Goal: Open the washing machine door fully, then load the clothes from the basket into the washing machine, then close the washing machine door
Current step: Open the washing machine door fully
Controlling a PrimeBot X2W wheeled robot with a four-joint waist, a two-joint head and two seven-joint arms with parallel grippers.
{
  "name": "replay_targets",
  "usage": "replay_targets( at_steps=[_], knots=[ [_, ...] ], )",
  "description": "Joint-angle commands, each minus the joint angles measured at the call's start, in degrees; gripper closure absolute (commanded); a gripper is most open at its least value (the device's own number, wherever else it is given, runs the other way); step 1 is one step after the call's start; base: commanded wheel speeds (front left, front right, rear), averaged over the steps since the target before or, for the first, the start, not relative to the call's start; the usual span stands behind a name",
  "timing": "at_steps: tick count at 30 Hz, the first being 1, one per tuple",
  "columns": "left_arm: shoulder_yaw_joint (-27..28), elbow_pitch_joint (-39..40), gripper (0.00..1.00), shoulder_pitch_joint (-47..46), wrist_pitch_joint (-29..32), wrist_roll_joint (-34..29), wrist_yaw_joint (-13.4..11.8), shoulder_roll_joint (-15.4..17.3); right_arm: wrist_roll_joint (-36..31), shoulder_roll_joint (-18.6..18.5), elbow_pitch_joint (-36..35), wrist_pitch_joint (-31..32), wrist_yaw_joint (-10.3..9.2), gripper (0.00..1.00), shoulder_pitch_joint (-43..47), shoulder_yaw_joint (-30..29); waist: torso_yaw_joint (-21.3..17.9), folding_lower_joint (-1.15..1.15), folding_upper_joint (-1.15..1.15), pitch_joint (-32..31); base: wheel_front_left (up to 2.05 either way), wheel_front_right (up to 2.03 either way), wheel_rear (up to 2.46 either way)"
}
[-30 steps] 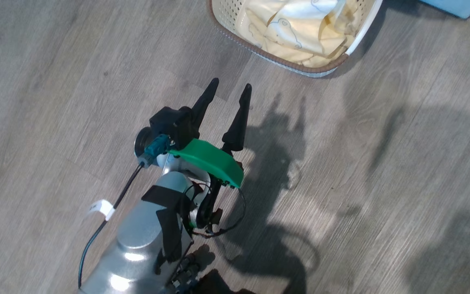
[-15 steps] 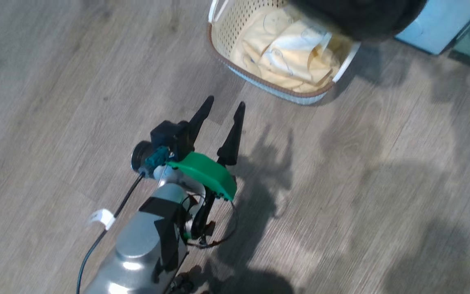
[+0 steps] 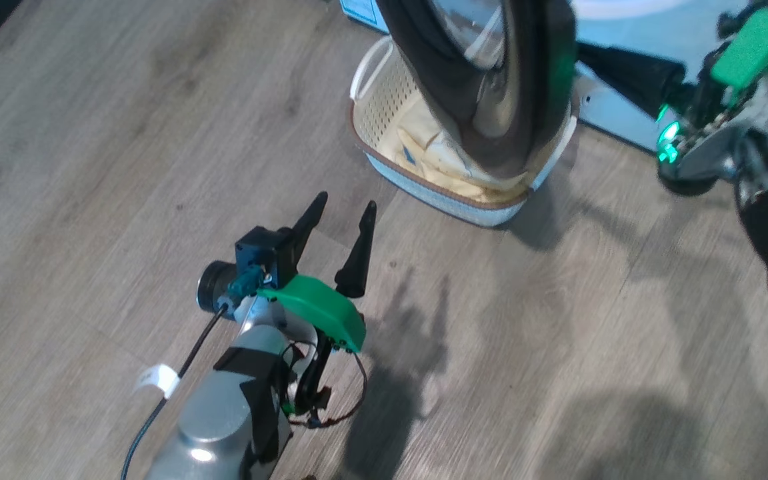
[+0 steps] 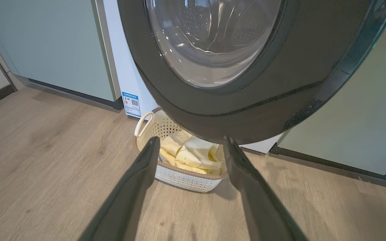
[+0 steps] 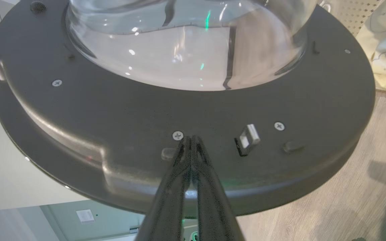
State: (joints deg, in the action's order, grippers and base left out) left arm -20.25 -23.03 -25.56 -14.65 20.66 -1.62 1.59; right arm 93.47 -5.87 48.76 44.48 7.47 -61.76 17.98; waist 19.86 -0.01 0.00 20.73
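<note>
The washing machine door point(image 3: 491, 87) stands swung out edge-on above the basket point(image 3: 444, 200), which holds pale yellow clothes point(image 3: 424, 150). My right gripper point(image 3: 584, 53) reaches in from the right, shut, its tips against the door's inner black rim point(image 5: 280, 100) just left of the latch point(image 5: 248, 139). My left gripper point(image 3: 345, 200) hovers open over the floor, short of the basket and holding nothing. In the left wrist view the door's outer face point(image 4: 246, 110) hangs over the basket point(image 4: 183, 177) and clothes point(image 4: 189, 157). The washing machine point(image 4: 126, 77) is white with a blue sticker.
Pale green cabinets point(image 4: 55, 47) flank the machine on both sides. Wooden floor point(image 3: 91, 167) spreads wide to the left and front of the basket. The swung-out door overhangs the back part of the basket.
The head camera has tilted up, so the whole picture shifted down; the door, the machine and my right gripper have come into view. The left gripper stays open.
</note>
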Motion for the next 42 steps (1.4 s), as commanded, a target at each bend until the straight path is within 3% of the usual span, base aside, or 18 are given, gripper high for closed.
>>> replay_targets(
  at_steps=[1, 5, 18, 23, 28, 40, 41, 42],
  knots=[
    [2.31, 1.27, 0.0, 0.44, -0.35, -0.64, 0.34, 1.29, 0.91, 2.35, -2.21, 0.58, 0.02, 1.0, -0.2, 0.56, 0.7, 0.01, 0.0, -1.66, 0.0, 0.0, 0.0],
    [2.63, 0.69, 0.0, 1.08, -0.35, -1.07, 0.8, 1.29, 2.1, 2.86, -1.85, 0.12, 0.02, 1.0, 1.67, 1.75, 1.25, 0.01, 0.0, -3.37, 0.0, 0.0, 0.0],
    [3.85, 0.07, 0.0, 2.29, -0.35, -1.87, 1.72, 1.29, 14.07, 2.98, -5.17, -4.29, 0.02, 1.0, 4.66, 14.24, 2.54, 0.01, 0.0, -5.43, 0.0, 0.0, 0.0],
    [4.19, 0.06, 0.0, 2.55, -0.35, -1.93, 1.73, 1.29, 15.7, 2.99, -5.42, -6.93, 0.02, 1.0, 4.55, 15.5, 2.55, 0.01, 0.0, -5.8, 0.0, 0.0, 0.0],
    [4.93, -0.32, 0.0, 2.81, -0.35, -2.25, 1.91, 1.29, 15.18, 2.99, -5.63, -10.11, 0.02, 1.0, 5.11, 13.09, 2.18, 0.01, 0.0, -6.84, 0.0, 0.0, 0.0],
    [11.55, -2.26, 0.0, 4.21, -0.35, -8.62, 4.99, 2.54, 10.52, 2.32, -12.29, -16.6, 0.02, 1.0, 17.51, -2.62, -3.08, 0.01, 0.0, -13.26, 0.0, 0.0, 0.0],
    [11.97, -2.58, 0.0, 4.39, -0.35, -9.07, 5.37, 2.95, 10.1, 2.36, -13.19, -16.76, 0.02, 0.99, 18.86, -3.73, -3.71, 0.01, 0.0, -13.81, 0.0, 0.0, 0.0],
    [12.53, -2.84, 0.0, 4.55, -0.35, -9.47, 5.64, 3.5, 9.67, 2.41, -14.04, -17.0, 0.02, 0.84, 20.25, -4.78, -4.57, 0.01, 0.0, -14.49, 0.0, 0.0, 0.0]
  ],
)
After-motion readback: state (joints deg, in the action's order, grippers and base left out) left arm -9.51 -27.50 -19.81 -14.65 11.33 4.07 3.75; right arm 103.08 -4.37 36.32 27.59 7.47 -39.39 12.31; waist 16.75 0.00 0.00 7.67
